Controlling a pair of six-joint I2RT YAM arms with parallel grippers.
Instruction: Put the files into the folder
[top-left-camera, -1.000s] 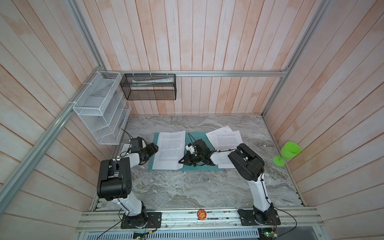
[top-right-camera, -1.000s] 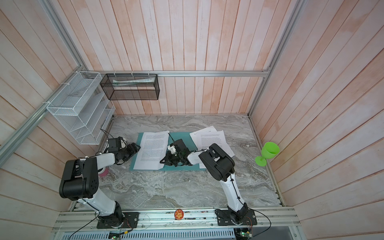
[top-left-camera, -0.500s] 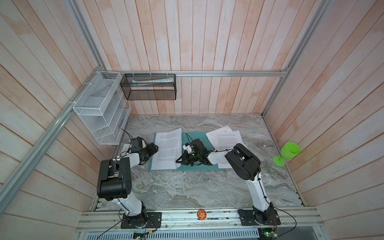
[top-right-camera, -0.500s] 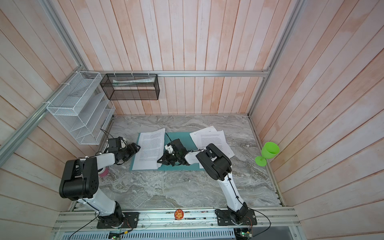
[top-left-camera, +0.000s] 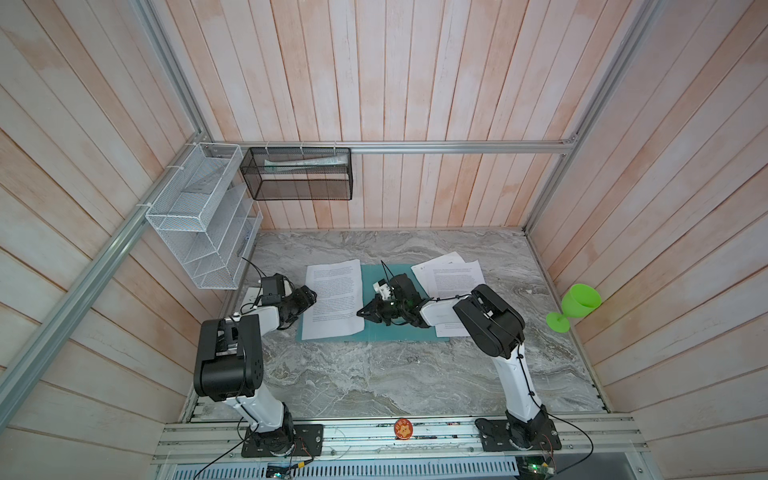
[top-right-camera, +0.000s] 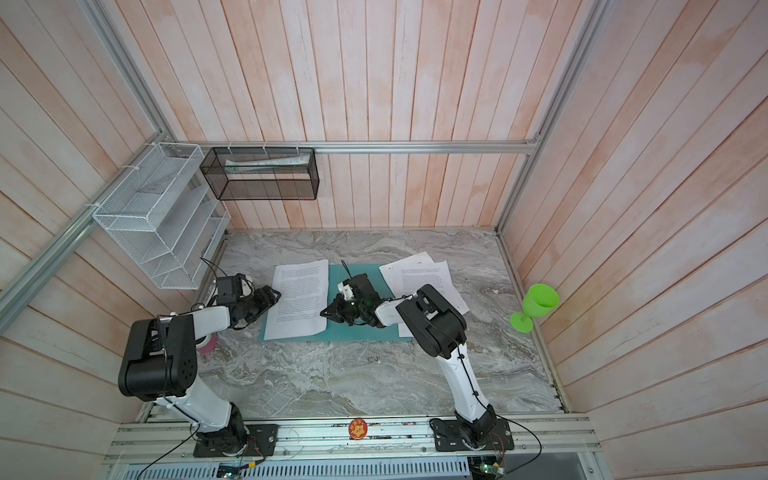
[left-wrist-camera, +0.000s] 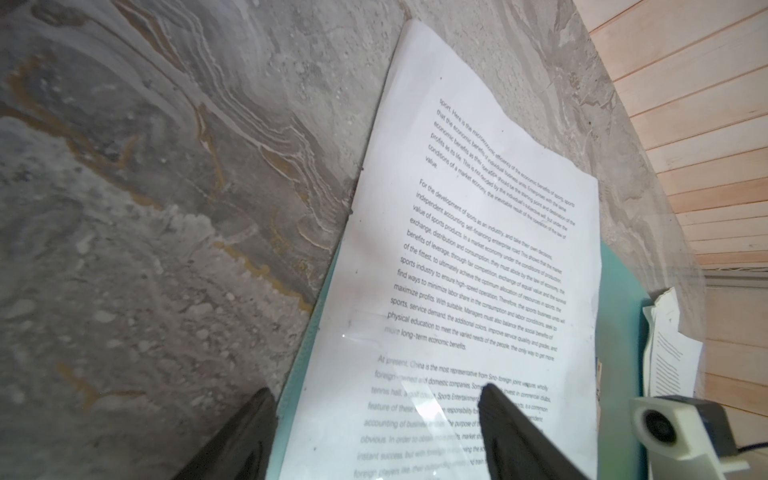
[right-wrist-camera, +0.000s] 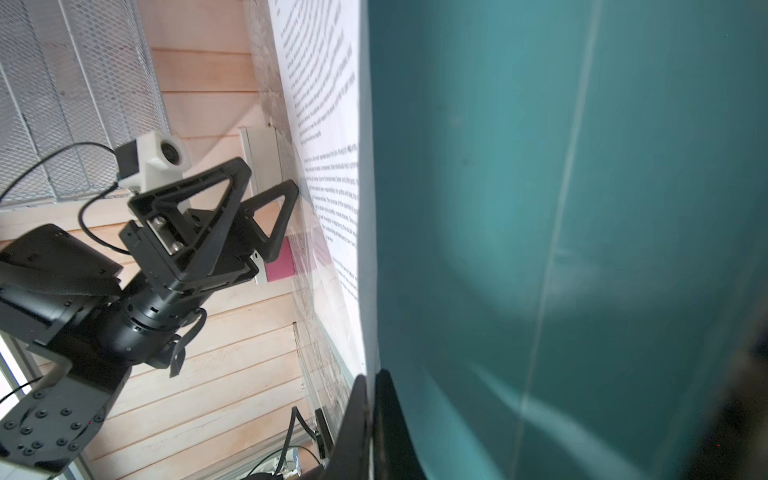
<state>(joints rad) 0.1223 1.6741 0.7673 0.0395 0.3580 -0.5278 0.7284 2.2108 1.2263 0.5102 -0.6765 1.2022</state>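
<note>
Centrally on the veined stone bench (top-left-camera: 374, 374) lies the thin teal folder (top-left-camera: 368, 276), opened flat, long side across. One printed paper sheet (top-left-camera: 332, 299) covers its left half, long axis front to back. More sheets (top-left-camera: 455, 278) fan off its right end. The right tool (top-left-camera: 360, 313), clenched, meets that sheet's right edge. The left tool (left-wrist-camera: 376, 390), released, straddles its left edge. A green plastic goblet (top-left-camera: 575, 305) sits by the right wall.

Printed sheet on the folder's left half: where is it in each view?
Top view: printed sheet on the teal folder, left half.
Top view: printed sheet, same place on the folder.
Left wrist: sheet ahead of the open left gripper, overlapping the folder's edge.
Right wrist: sheet beside the folder, edge pinched by the right gripper.
Shared landmark: the teal folder.
</note>
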